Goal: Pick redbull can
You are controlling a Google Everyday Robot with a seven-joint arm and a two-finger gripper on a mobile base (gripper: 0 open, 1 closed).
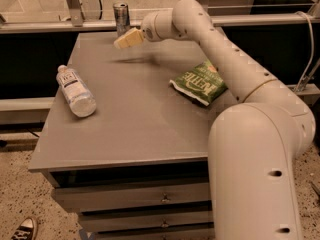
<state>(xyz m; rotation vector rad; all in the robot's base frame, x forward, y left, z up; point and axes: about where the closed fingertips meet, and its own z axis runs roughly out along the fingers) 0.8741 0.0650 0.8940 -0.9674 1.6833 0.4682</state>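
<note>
The redbull can (120,18) stands upright at the far edge of the grey table (135,109), slim and silver-blue with a shiny top. My gripper (124,39) has cream-coloured fingers and hangs just in front of the can and slightly right of it, a little above the table. It holds nothing that I can see. The white arm reaches to it from the lower right across the table.
A clear water bottle (76,91) with a white label lies on its side at the table's left. A green chip bag (199,82) lies at the right, next to the arm. A metal rail (75,24) runs behind the table. Drawers are below the front edge.
</note>
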